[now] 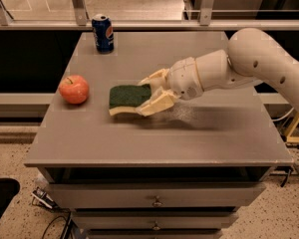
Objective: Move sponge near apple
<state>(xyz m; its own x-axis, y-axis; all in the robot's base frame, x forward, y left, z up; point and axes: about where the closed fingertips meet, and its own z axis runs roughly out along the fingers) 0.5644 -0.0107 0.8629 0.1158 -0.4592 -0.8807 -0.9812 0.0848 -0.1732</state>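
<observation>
1. Currently the cream-coloured two-finger gripper (142, 96) reaches in from the right over the middle of the flat grey tabletop (139, 143).
2. Its fingers are clamped on the right end of the flat rectangular sponge (125, 96), which has a dark green scouring top over pale yellow foam.
3. The sponge sits low at the table surface; whether it touches cannot be told.
4. A round orange-red apple (74, 89) stands near the sponge's other end, with a narrow gap between them.
5. A blue cylindrical soda can (102, 33) stands upright at the far edge, well apart.

Grey cabinet (154, 143) w/ drawers, pincer (143, 97) over its top, speckled floor (274, 223), metal rail (149, 25) behind.
</observation>
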